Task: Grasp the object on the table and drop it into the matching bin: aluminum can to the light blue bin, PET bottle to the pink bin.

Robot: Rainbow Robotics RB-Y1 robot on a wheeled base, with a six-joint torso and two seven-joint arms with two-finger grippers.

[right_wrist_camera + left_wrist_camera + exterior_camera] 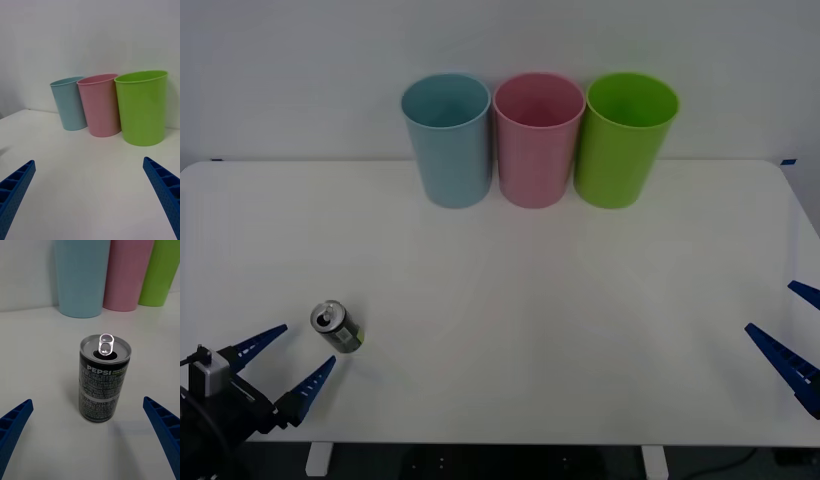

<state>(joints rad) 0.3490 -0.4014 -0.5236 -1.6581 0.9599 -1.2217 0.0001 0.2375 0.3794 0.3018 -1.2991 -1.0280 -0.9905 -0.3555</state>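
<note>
Can upright on table, near-left, just ahead of left gripper.
Left fingers spread wide, holding nothing (arm cut off at frame corner). Right gripper near-right, also wide open, empty, partly cropped.

The front view looks forward and down from above at the whole table. The left wrist view sits low and close to the can — the right wrist view looks across bare tabletop. All three share the light blue bin, pink bin and green bin at the far edge.
</note>
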